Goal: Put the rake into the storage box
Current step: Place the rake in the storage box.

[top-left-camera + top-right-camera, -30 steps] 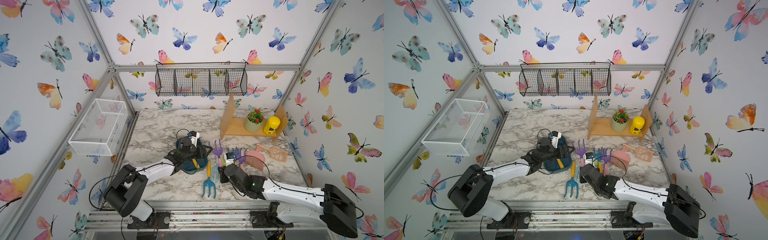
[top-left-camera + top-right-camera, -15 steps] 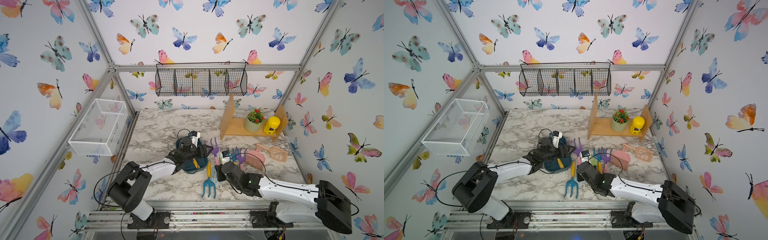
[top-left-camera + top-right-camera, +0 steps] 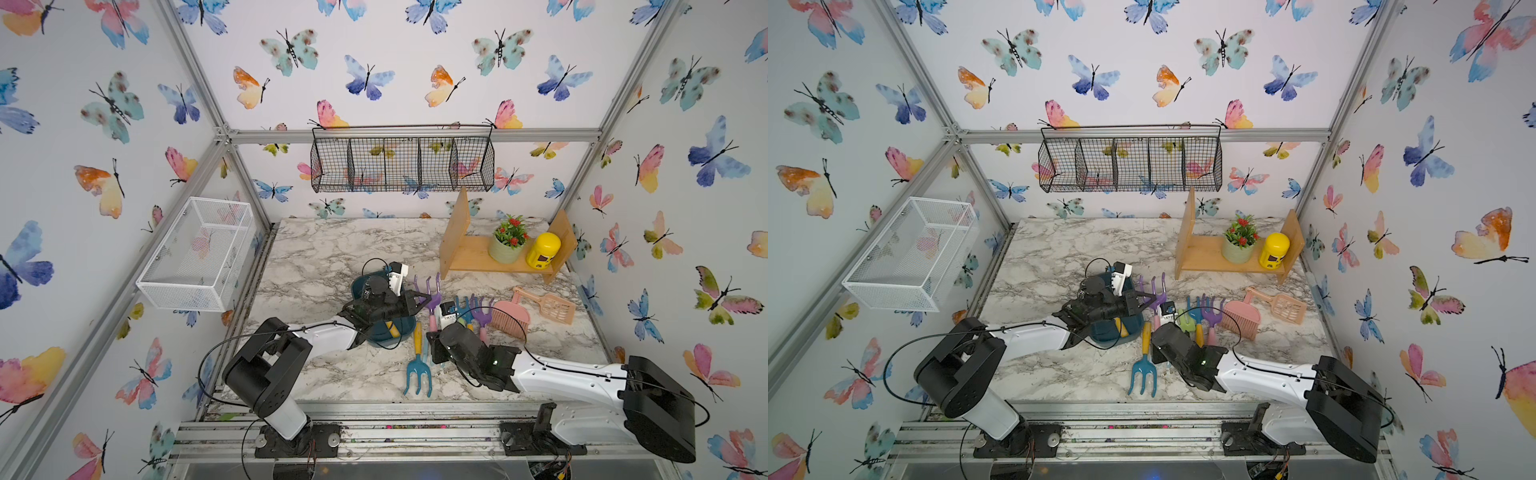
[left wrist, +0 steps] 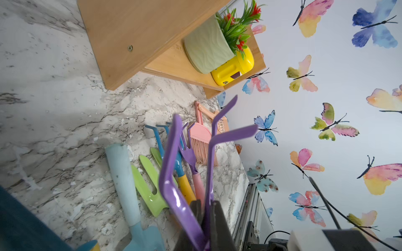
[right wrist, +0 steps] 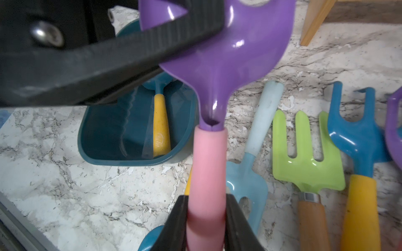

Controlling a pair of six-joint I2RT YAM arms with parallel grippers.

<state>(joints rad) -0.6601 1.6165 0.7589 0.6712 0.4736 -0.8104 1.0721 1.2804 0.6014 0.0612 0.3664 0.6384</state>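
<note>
left claw (image 4: 206, 209) clamps the rake (image 5: 230, 56) by its purple head, right claw (image 5: 206, 217) grips the pink handle; storage box (image 5: 108, 134) lies just below left claw.

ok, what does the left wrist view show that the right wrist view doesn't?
Left wrist only: the potted plant, yellow container and pink brush. Right wrist only: the right gripper shut on the pink handle of the rake, and the inside of the storage box. Both: the left gripper shut on the rake's purple head, and the green fork.
</note>
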